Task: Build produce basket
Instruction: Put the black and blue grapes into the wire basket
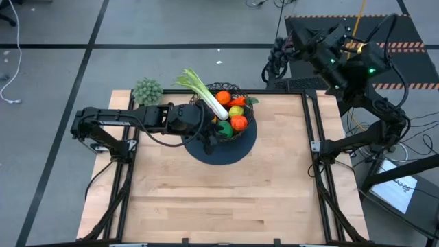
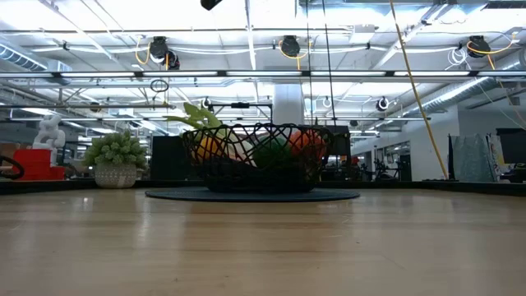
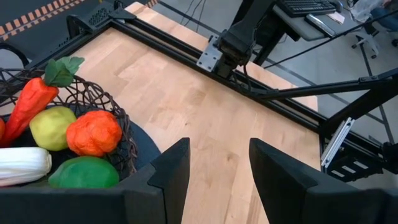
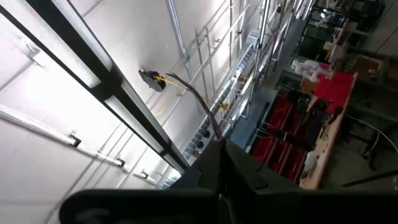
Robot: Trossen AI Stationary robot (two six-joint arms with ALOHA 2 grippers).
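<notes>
Two arms frame the scene: the left gripper (image 3: 219,171) hangs beside the basket (image 1: 230,113) with its fingers parted and nothing between them, over the dark round mat's (image 1: 221,152) edge, while the right gripper (image 4: 221,163) sits folded back beyond the table's far right corner, fingers closed on the stem of a bunch of dark grapes. The basket rests on the mat near the table's (image 1: 226,199) far edge, holding a leek (image 1: 204,92), carrot (image 3: 28,102), lemon (image 3: 53,127), orange (image 3: 93,132) and lime (image 3: 84,173). Bare wood stretches wide on the near and right sides.

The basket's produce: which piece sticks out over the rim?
The leek: long, white-stalked and green-leaved, it overhangs the basket; the round fruits sit inside.
</notes>
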